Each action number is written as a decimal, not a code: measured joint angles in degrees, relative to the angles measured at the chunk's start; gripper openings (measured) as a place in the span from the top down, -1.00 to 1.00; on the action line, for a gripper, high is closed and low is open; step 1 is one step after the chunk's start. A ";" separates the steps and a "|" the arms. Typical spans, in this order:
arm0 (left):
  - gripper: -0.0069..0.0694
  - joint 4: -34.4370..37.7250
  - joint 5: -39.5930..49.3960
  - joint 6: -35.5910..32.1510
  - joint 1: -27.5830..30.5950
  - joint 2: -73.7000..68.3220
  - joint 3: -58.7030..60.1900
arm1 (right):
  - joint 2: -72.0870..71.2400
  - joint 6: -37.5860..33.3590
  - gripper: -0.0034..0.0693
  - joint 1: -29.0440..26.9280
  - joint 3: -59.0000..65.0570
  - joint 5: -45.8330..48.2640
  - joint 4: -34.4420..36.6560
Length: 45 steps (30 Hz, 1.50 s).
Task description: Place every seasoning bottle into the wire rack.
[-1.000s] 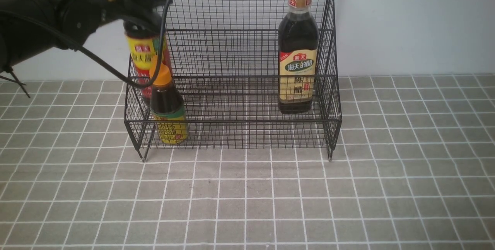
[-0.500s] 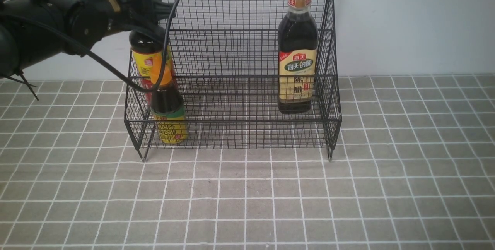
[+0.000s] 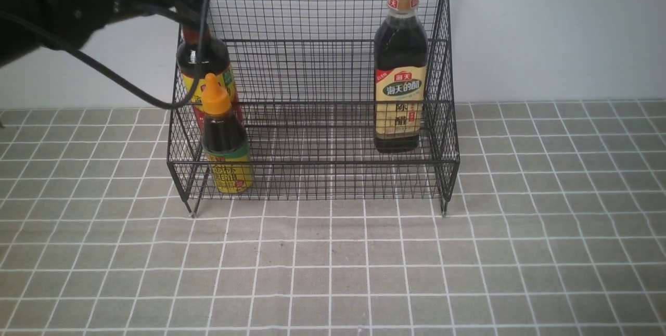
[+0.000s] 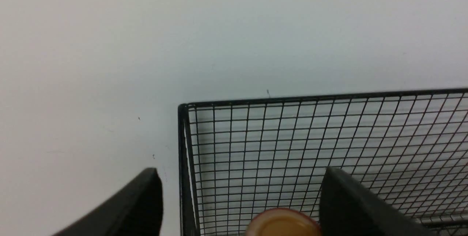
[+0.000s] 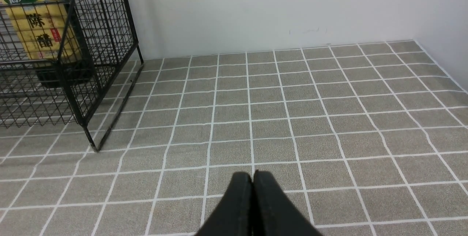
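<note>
Black wire rack (image 3: 333, 65); grey surface (image 3: 333, 263) with white grid; orange-nozzle bottle (image 3: 225, 138), yellow-green label; tan-capped bottle (image 3: 400, 65), beige label.

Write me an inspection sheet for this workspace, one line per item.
Surface: grey tiled cloth, bare in front of the rack.
Job's things: rack holds all three bottles; tan-capped bottle upright at its right, orange-nozzle bottle front left, red-necked bottle behind it.
Clutter: nothing seen.
Claws: left claw open, fingers either side of the red-necked bottle's cap; right claw shut, empty, over the cloth.
Cables: black cable hangs from the left arm across the rack's left side.
Surroundings: plain white wall.
</note>
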State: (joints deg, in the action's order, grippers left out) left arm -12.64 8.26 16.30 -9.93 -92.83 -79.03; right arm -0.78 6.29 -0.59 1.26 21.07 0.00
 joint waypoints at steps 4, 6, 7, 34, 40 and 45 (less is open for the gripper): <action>-0.55 0.00 3.53 -0.08 0.00 4.36 0.00 | 0.00 0.00 0.94 0.00 0.00 0.00 0.00; -0.55 0.00 4.96 -0.14 0.00 5.49 0.00 | 0.00 0.00 0.94 0.00 0.00 0.00 0.00; -0.53 0.00 8.61 -0.25 0.00 7.88 0.00 | 0.00 0.00 0.94 0.00 0.00 0.00 0.00; 0.84 6.11 48.15 -2.02 -0.47 63.96 30.39 | 0.00 0.00 0.94 0.00 0.00 0.00 0.00; 0.84 3.92 57.91 -2.07 -0.47 73.06 32.11 | 0.00 0.00 0.94 0.00 0.00 0.00 0.00; 0.84 3.62 61.77 -2.07 -0.47 76.48 32.11 | 0.00 0.00 0.94 0.00 0.00 0.00 0.00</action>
State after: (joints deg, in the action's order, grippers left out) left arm -9.02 70.03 14.23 -10.40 -16.36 -46.92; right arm -0.78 6.29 -0.59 1.26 21.07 0.00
